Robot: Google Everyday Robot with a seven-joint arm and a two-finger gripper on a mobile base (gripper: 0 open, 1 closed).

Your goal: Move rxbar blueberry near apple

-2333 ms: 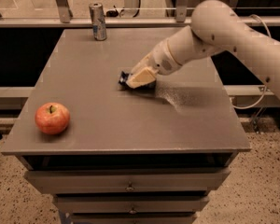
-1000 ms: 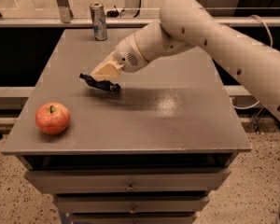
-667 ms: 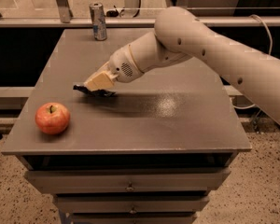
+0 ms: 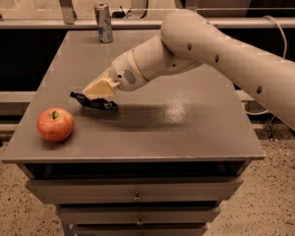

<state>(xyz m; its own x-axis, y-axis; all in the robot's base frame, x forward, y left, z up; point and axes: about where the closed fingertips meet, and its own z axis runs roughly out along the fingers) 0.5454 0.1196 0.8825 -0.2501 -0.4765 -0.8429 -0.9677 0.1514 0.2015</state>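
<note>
The apple (image 4: 55, 124) is round and red with yellowish patches. It sits near the front left corner of the grey table (image 4: 187, 127). My gripper (image 4: 94, 97) reaches in from the right and is shut on the rxbar blueberry (image 4: 91, 102), a dark flat wrapper that sticks out under the pale fingers. The bar is held low over the table, a short way to the right of and behind the apple. Only the top of its wrapper is hidden by the fingers.
A tall silver drink can (image 4: 103, 22) stands at the table's back left edge. Drawers (image 4: 135, 197) run below the table's front edge. A railing and posts stand behind the table.
My gripper has carried the bar from the table's middle to the left and forward, toward the apple. The apple and the can have not moved.
</note>
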